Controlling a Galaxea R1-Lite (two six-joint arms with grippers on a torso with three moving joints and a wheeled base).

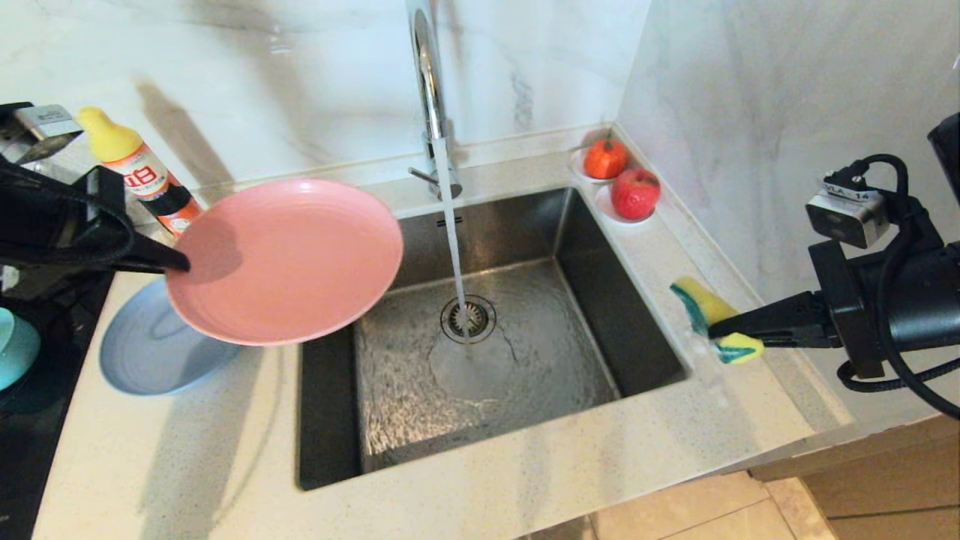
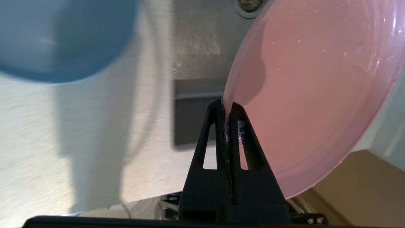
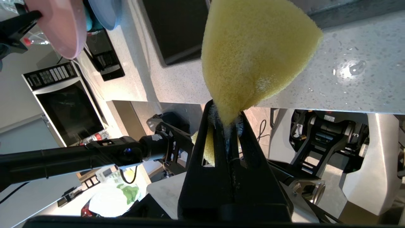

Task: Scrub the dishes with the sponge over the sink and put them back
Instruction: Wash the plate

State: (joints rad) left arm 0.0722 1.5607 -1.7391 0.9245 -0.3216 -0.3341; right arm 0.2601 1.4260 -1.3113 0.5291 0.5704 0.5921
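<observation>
My left gripper [image 1: 180, 264] is shut on the rim of the pink plate [image 1: 285, 259], which hangs tilted above the counter at the sink's left edge; in the left wrist view the plate [image 2: 316, 95] is pinched at the gripper [image 2: 227, 106]. Below it the grey-blue plate [image 1: 154, 349] lies flat on the counter. The teal-blue bowl [image 1: 15, 346] shows at the far left edge. My right gripper [image 1: 716, 330] is shut on the yellow-and-green sponge [image 1: 705, 306] over the counter right of the sink [image 1: 487, 337]; the sponge [image 3: 253, 57] bulges from the gripper [image 3: 227, 115].
Water runs from the chrome faucet [image 1: 429, 82] onto the drain [image 1: 469, 319]. A yellow-capped bottle [image 1: 135, 169] stands at the back left. An orange fruit [image 1: 605, 158] and a red apple [image 1: 635, 193] sit on small saucers in the back right corner. A black appliance lies at the left.
</observation>
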